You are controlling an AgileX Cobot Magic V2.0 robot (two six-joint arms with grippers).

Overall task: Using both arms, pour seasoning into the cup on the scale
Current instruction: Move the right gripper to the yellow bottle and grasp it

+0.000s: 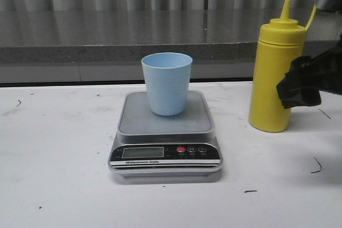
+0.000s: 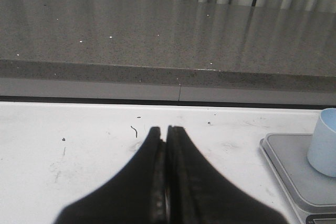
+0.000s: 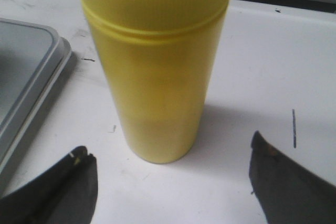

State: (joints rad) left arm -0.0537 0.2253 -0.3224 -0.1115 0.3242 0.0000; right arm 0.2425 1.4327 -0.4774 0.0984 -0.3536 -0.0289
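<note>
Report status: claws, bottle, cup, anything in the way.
Left claw shut, empty, left of scale. Right claw open, flanking yellow bottle, no grip yet. Blue cup upright on scale. Nothing in the way.

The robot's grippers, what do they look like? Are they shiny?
They are black and dull, not shiny. The left gripper has two long, flat fingers that narrow to a point. The right gripper has wide, wedge-shaped fingers with a small pale mark near each tip. From the front it looks bulky and knobbly.
</note>
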